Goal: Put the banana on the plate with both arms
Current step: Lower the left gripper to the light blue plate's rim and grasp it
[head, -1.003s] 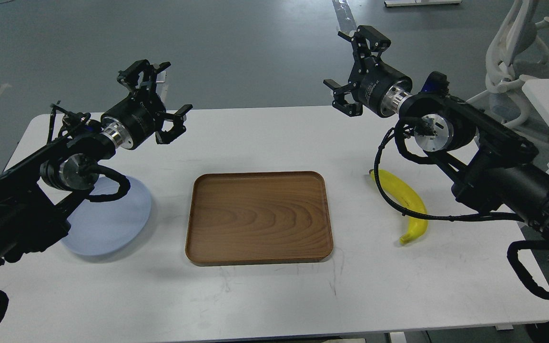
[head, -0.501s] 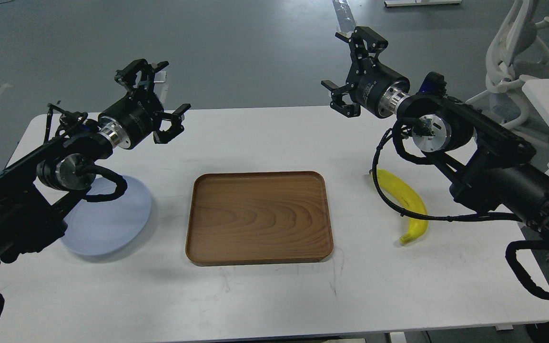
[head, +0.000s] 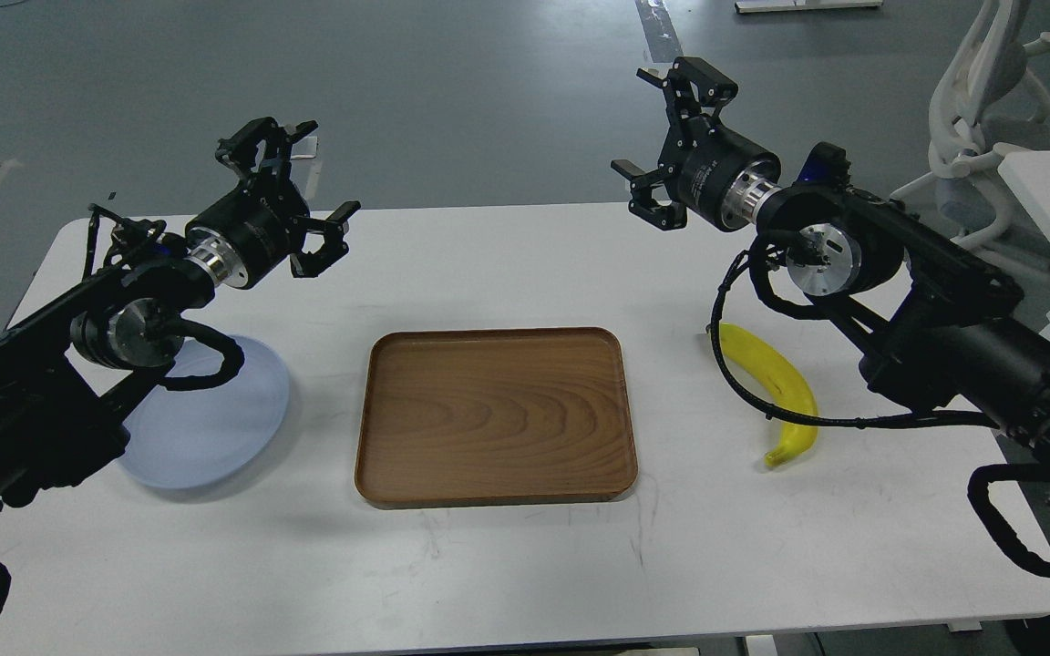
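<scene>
Grey workshop floor lies behind a white bench (head: 507,255) that carries everything. Both sets of fingers stand apart and empty: the left gripper (head: 293,196) and the right gripper (head: 662,137) hang above the bench's far edge. Right of the rectangular brown wooden tray (head: 493,415) lies the smooth, bright yellow curved banana (head: 776,387), untouched; left of that tray sits the round, pale blue-grey plate (head: 215,428). The reaching step looks barely begun; next, the left gripper should drop beside the plate.

even overhead light, soft shadows on the table (head: 525,565), sharp focus
</scene>
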### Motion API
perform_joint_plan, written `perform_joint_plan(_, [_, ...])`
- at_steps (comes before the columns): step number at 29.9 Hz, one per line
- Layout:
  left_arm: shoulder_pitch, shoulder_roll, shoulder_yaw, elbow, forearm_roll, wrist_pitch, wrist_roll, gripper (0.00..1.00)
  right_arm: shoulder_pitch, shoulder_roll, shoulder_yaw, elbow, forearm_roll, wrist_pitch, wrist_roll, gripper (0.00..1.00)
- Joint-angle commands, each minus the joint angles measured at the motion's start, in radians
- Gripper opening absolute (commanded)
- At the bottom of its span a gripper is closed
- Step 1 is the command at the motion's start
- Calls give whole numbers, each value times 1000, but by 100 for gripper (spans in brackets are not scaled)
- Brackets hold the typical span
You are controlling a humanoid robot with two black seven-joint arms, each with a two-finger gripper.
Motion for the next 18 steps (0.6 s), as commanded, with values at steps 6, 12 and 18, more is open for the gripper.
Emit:
perform_joint_plan(6, [-68, 16, 55, -31, 643, 294, -175, 98, -11, -5, 3, 1, 0, 2, 4, 100])
perform_joint_plan(12, [-25, 196, 199, -137, 1063, 467, -177, 98, -13, -19, 6, -2, 0, 0, 6, 100])
perform_joint_plan(18, [1, 432, 506, -206, 1084, 607, -187, 98, -26, -33, 9, -4, 0, 2, 9, 100])
